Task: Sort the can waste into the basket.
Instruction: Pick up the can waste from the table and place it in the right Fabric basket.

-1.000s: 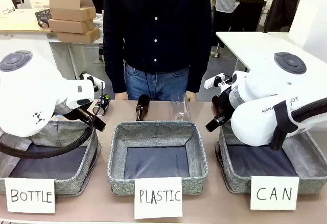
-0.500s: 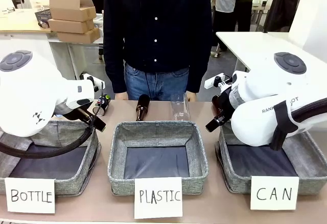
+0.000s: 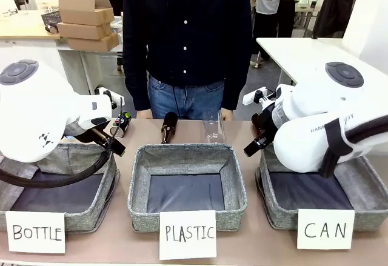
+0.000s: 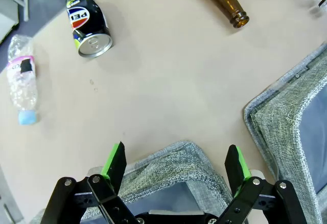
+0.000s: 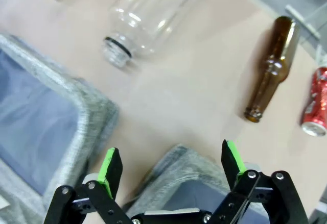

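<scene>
Your arms just start to move; no can sorted.
Your left gripper (image 4: 176, 157) and right gripper (image 5: 173, 165) stay spread, empty; red can (image 5: 316, 109), dark can (image 4: 88, 24) lie outside the basket (image 3: 279, 211).

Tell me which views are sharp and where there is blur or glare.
Front view: even light, CAN card sharp. Left wrist view: sharp; dark can shines at its end. Right wrist view: soft overall; glare on the clear bottle, red can blurred.
</scene>
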`<state>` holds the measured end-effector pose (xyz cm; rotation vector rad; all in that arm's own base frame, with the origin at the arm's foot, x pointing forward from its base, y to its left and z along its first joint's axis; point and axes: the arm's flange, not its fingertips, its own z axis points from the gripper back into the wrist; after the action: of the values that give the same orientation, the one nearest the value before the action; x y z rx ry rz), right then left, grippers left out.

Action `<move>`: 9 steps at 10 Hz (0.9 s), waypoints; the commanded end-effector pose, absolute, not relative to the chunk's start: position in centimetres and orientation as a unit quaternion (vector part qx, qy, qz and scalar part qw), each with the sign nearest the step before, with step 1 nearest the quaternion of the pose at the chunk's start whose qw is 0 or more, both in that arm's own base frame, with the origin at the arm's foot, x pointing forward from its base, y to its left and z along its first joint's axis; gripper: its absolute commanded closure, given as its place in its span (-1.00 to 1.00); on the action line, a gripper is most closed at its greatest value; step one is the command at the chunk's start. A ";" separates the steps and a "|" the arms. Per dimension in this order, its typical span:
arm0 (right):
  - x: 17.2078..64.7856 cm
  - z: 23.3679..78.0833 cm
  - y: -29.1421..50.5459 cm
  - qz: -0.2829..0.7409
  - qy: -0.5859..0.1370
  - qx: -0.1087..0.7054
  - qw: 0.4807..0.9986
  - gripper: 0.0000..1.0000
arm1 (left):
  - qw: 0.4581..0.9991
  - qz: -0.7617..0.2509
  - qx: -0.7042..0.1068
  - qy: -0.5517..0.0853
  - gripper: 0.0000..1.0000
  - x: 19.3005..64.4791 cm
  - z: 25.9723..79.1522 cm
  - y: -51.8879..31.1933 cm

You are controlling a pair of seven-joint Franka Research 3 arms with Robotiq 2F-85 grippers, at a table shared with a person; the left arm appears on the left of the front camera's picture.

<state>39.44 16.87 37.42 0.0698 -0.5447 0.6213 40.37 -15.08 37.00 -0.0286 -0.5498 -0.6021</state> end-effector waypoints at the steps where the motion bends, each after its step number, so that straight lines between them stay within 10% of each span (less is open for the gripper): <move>1: 38.8 44.4 14.6 0.280 -0.232 0.111 0.925 -1.00 | 0.914 -0.304 -0.010 -0.267 -1.00 39.0 41.6 -14.5; 5: 29.0 54.5 10.3 0.319 -0.228 0.077 0.917 -1.00 | 0.883 -0.335 -0.063 -0.323 -1.00 26.5 54.6 -10.8; 6: 28.0 53.6 10.0 0.309 -0.236 0.057 0.920 -1.00 | 0.911 -0.295 -0.018 -0.289 -1.00 34.7 50.5 -13.4; 9: 28.5 56.5 10.1 0.303 -0.234 0.085 0.920 -1.00 | 0.903 -0.303 -0.026 -0.304 -1.00 31.0 54.6 -12.4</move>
<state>29.21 10.48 55.88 0.1825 -0.4708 0.6162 33.60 -12.95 51.81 -0.0461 -0.5929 -0.6181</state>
